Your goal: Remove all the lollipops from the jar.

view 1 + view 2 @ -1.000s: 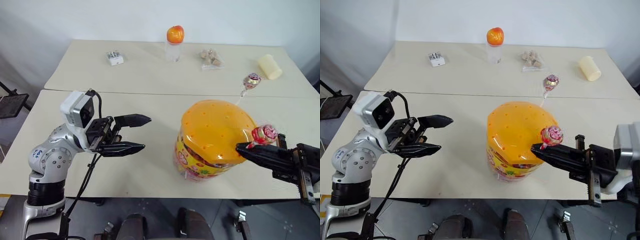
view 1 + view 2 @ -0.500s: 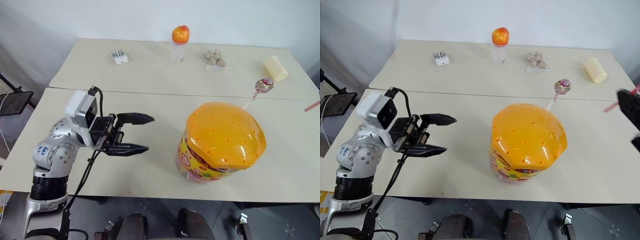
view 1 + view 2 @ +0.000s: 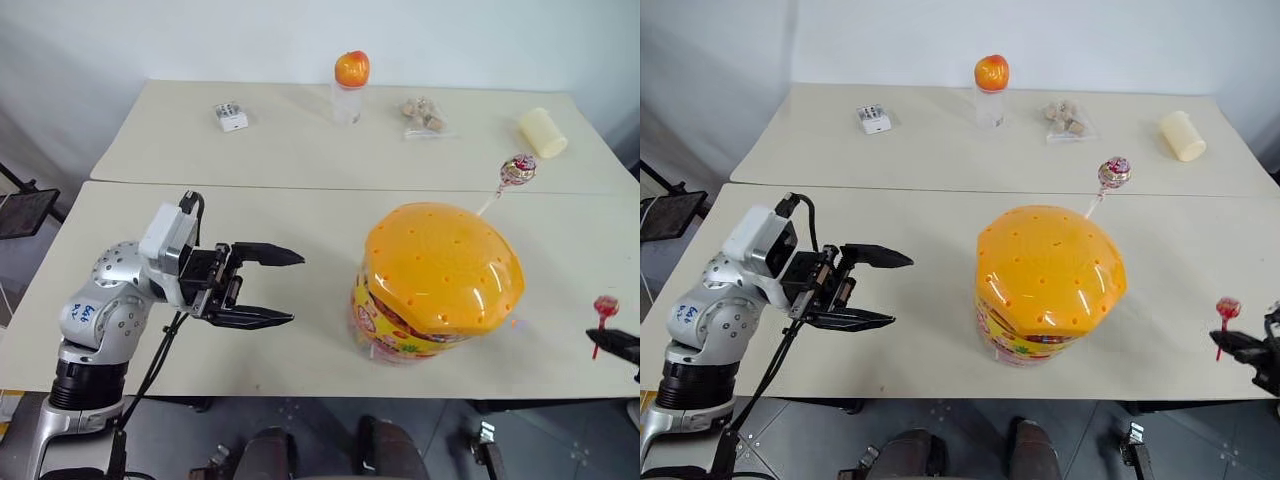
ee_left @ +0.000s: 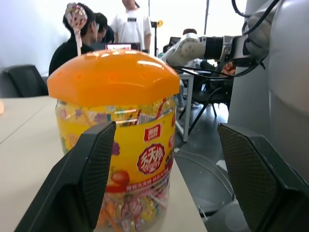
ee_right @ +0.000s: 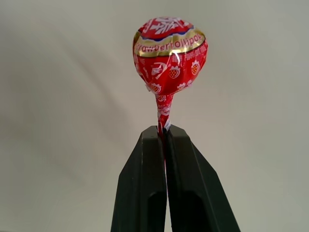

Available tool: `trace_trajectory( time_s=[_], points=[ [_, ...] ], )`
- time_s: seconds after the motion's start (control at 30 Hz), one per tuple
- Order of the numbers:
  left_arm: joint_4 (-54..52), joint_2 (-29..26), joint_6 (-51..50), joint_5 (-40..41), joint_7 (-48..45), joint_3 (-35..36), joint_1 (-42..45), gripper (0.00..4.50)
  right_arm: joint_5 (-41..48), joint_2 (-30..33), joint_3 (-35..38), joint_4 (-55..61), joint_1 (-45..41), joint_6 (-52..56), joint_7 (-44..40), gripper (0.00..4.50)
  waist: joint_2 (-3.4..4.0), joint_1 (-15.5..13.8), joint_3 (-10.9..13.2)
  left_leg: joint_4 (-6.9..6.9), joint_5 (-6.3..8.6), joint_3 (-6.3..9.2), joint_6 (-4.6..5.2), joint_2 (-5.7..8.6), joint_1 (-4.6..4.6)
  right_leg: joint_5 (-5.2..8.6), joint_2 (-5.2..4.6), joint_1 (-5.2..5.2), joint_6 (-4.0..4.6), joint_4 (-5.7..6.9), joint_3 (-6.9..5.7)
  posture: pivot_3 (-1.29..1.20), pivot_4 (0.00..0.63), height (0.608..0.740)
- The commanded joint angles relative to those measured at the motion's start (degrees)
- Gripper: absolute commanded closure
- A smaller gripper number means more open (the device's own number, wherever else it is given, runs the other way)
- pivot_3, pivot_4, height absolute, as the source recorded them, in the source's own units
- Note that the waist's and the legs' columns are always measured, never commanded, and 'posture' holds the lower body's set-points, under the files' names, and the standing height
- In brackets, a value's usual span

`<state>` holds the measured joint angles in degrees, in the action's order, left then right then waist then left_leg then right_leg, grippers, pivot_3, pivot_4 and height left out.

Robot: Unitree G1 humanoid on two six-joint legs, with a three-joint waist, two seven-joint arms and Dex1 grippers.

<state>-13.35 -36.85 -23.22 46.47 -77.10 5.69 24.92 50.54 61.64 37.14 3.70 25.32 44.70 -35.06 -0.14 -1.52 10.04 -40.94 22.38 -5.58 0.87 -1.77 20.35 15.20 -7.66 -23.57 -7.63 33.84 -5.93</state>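
- Left gripper (image 3: 283,288): on the near table's left part, pointing right toward the jar; fingers spread wide, nothing between them. Bare tabletop lies between it and the jar.
- Small white box (image 3: 230,117): far table, left of centre, standing alone.
- Clear bottle (image 3: 348,87) with an orange ball top: far table, centre, upright, well behind the jar.
- Jar (image 3: 437,283): near table (image 3: 300,215), right of centre, upright. The domed orange lid with small holes is on; the yellow printed body is seen below it. The left wrist view shows wrapped sweets packed inside at the bottom.
- Crumpled clear packet (image 3: 421,115): far table, right of the bottle.
- Purple-pink lollipop (image 3: 517,170): its stick rises from the far right of the jar's lid, tilted right; the head stands above the seam between the two tables.
- Pale cylinder (image 3: 541,132): far table, near its right end, lying on its side.
- Red lollipop (image 5: 169,54): right of the jar and well apart from it, by the near table's right end, head up.
- Right gripper (image 5: 165,137): at the near right edge of the scene, fingers clenched on the red lollipop's stick just under the head.
- People and chairs are seen beyond the jar in the left wrist view.
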Motion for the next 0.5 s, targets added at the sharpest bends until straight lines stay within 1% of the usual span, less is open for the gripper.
trace_trajectory(
  time_s=[0.03,0.07,0.13,0.17,0.2,0.27,0.3,0.33,0.37,0.5],
  points=[
    [-2.03,-0.85,0.27,-0.02,0.43,0.77,0.62,0.93,-4.89,0.60,-2.34,-4.11,-3.89,0.56,-1.23,4.46,0.01,0.09,0.00,0.00,0.00,-0.01,0.00,0.00,-0.01,0.00,0.00,0.00,0.00,0.00,0.00,0.00,0.150,0.740],
    [-2.01,-1.00,0.25,0.00,0.62,0.89,0.74,0.93,-6.73,0.29,-3.75,-5.25,-5.41,-0.53,-1.72,4.25,0.01,0.12,0.00,0.00,0.00,-0.04,-0.01,-0.01,-0.02,0.00,0.01,0.00,0.00,0.01,0.00,0.00,0.150,0.740],
    [-1.94,-1.27,0.15,0.08,1.04,1.25,0.80,0.93,-7.39,0.69,-5.67,-6.74,-7.48,1.89,-3.68,3.81,0.02,0.17,0.00,-0.01,-0.01,-0.06,-0.01,-0.02,-0.03,0.00,0.01,0.00,0.00,0.02,0.00,0.00,0.150,0.740],
    [-1.58,-1.28,0.19,0.12,1.33,1.55,0.86,0.93,-9.31,0.18,-6.30,-7.29,-8.63,-0.35,-3.95,3.49,0.02,0.16,0.01,-0.01,-0.01,-0.05,-0.02,-0.03,-0.03,0.00,0.02,0.00,0.00,0.02,-0.01,0.00,0.150,0.740],
    [-1.44,-1.38,0.12,0.24,1.74,1.97,0.62,0.93,-9.98,0.44,-6.77,-7.73,-8.64,-0.69,-6.06,3.17,0.03,0.12,0.01,-0.01,-0.01,-0.05,-0.02,-0.03,-0.03,0.00,0.02,0.00,0.00,0.02,0.00,0.00,0.150,0.740],
    [-1.07,-1.57,0.22,0.26,2.63,2.99,-0.27,0.93,-11.65,-0.84,-5.77,-8.16,-9.77,-4.00,-7.34,2.50,0.04,0.03,0.01,-0.01,-0.01,-0.04,-0.02,-0.02,-0.02,0.00,0.01,0.00,-0.01,0.03,-0.01,0.00,0.150,0.740],
    [-1.06,-1.48,-0.16,0.80,3.40,3.73,-0.81,0.93,-11.17,-1.23,-4.62,-7.44,-9.58,-4.52,-9.14,2.09,0.04,0.03,0.01,-0.01,0.00,-0.04,-0.02,-0.02,-0.02,-0.01,0.01,0.00,-0.02,0.02,-0.02,0.00,0.150,0.740],
    [-0.89,-1.26,-0.46,1.28,4.20,4.34,-1.15,0.93,-11.17,-1.58,-3.84,-6.74,-9.45,-5.59,-10.69,1.86,0.04,0.04,0.01,-0.01,0.00,-0.05,-0.03,-0.02,-0.02,-0.01,0.01,0.00,-0.02,0.02,-0.02,0.00,0.150,0.740],
    [-0.80,-1.13,-0.72,1.65,4.83,4.89,-1.53,0.93,-11.42,-2.01,-2.98,-6.31,-9.42,-6.84,-11.81,1.53,0.04,0.05,0.01,0.00,0.00,-0.05,-0.03,-0.02,-0.02,-0.01,0.01,0.00,-0.02,0.01,-0.02,0.00,0.150,0.740],
    [-1.67,-0.40,-1.26,2.64,7.47,6.88,-3.89,0.93,-8.71,-6.12,3.17,-4.59,-11.08,-15.61,-20.25,0.16,0.05,0.12,0.01,0.00,0.00,-0.05,-0.04,-0.02,-0.03,-0.02,0.02,0.01,-0.03,0.01,-0.03,0.00,0.150,0.740]
  ],
)
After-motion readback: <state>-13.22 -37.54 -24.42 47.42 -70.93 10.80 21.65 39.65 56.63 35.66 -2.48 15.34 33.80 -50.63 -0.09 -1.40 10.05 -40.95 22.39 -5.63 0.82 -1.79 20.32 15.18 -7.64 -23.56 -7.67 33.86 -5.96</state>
